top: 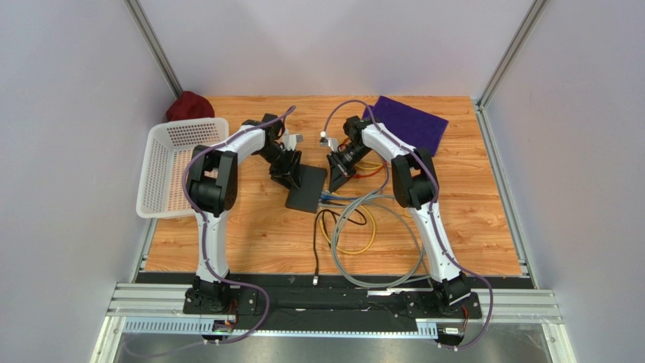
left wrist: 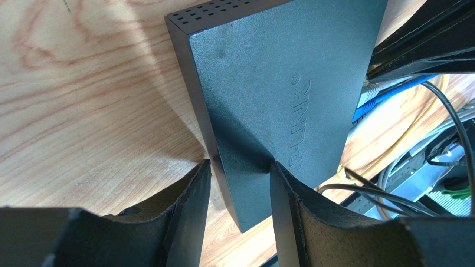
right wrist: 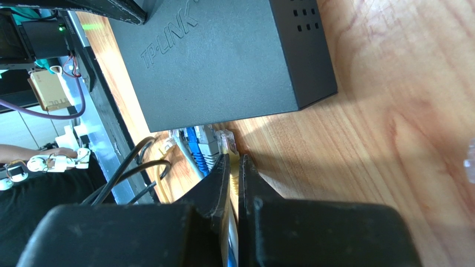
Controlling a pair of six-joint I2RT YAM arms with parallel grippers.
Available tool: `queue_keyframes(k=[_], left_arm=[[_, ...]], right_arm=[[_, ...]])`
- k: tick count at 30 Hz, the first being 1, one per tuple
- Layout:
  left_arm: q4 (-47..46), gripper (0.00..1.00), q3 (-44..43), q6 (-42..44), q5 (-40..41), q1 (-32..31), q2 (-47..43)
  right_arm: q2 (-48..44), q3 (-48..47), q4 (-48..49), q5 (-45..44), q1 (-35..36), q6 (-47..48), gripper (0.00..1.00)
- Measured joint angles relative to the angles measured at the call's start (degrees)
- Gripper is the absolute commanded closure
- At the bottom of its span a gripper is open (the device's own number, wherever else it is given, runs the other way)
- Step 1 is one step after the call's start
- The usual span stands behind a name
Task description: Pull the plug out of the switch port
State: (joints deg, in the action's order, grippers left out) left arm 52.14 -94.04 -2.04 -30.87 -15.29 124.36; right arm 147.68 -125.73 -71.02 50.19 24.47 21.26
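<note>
One wooden desk [top: 484, 227] fills the overhead view, and we place everything else by the switch [top: 306, 189], a flat black box at its middle. Two white arms reach in from the near edge and meet over the switch, one on each side. A white mesh basket [top: 151, 189] sits well to the left of the switch, and a purple cloth [top: 409, 121] lies beyond it to the right; neither plays a part. Loose loops of grey, yellow and black cable [top: 356, 234] trail from the switch's port side towards the near edge.

The left pincer [left wrist: 240, 167] is clamped across a corner of the switch, one finger on its side wall and one on its top. We judge this grip is there to brace the box so it does not slide along when the cable is tugged. The right pincer [right wrist: 234, 161] is clenched almost fully on the yellow lead, just behind its clear plug [right wrist: 226, 138]. That plug sits just outside its port at the end of the row, beside a grey plug [right wrist: 207, 142] and a blue one [right wrist: 195, 147]. Gripping close to the port looks meant to keep the pull straight. The plug is already out.
</note>
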Motion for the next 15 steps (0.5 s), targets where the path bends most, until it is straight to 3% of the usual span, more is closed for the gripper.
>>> queue_keyframes(k=[9,14,15], left_arm=[[0.00,0.49,0.00,0.00,-0.07,0.00,0.00],[0.02,0.48,0.00,0.00,-0.07,0.00,0.00],[0.02,0.48,0.00,0.02,-0.07,0.00,0.00]], right_arm=[[0.24,-6.54,-0.68,-6.43,-1.51,0.02,1.00],[-0.52,-12.70,5.18,-12.17,-4.76,0.04,1.00],[-1.11,-12.63,7.23,-13.81,-5.31,0.02,0.94]])
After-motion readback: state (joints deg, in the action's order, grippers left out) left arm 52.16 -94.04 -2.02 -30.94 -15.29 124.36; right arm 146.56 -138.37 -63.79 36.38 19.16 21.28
